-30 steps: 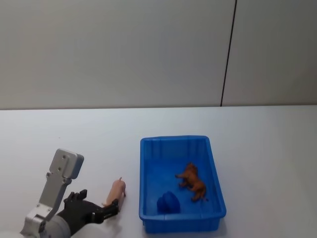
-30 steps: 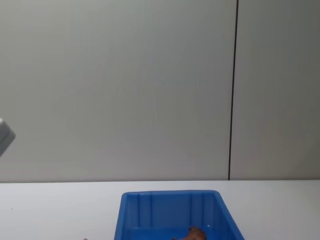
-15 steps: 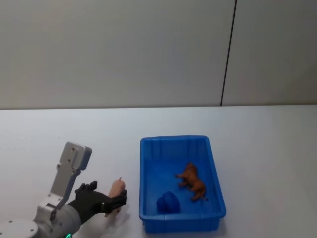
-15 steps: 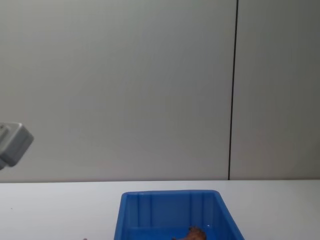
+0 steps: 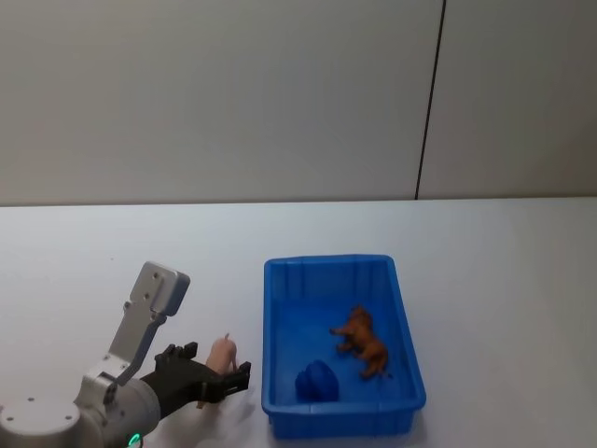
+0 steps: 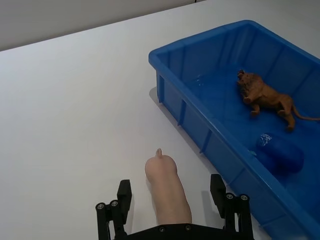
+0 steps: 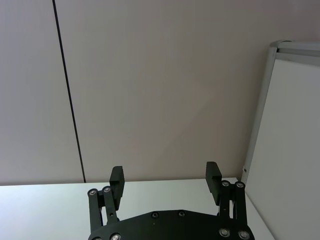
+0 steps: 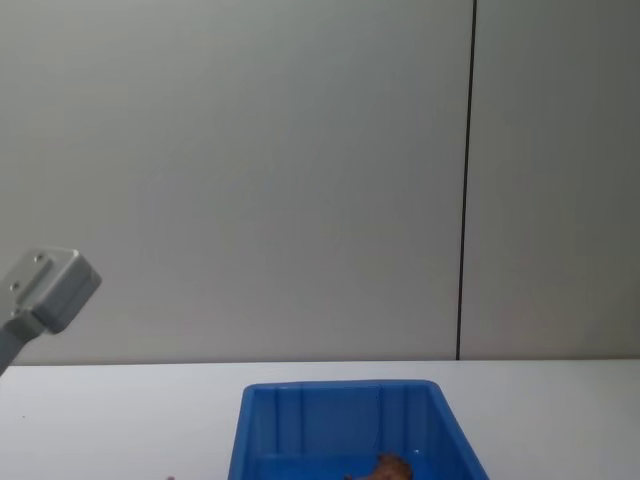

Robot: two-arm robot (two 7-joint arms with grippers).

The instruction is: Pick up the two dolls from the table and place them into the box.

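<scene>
The pale pink doll [image 6: 167, 192] lies on the white table [image 6: 75, 100] just left of the blue box [image 6: 200, 129]. My left gripper [image 6: 170, 191] is open and straddles it, one finger [image 6: 123, 193] on each side with a gap to the doll. In the head view the left gripper [image 5: 222, 373] sits low at the pink doll [image 5: 222, 352], beside the box [image 5: 326, 264]. The reddish-brown doll [image 5: 362, 342] lies inside the box, as the left wrist view shows the brown doll [image 6: 265, 95]. My right gripper [image 7: 165, 175] is open, parked and facing a wall.
A dark blue rounded object [image 5: 317, 381] rests in the box's near end. In the chest view the box [image 8: 340, 415] stands centre front and my left arm's grey wrist block [image 8: 50, 290] rises at the left. Bare tabletop lies left and behind.
My left arm has moved right toward the box, and its open fingers have come to straddle the pink doll. The brown doll and the box have not moved.
</scene>
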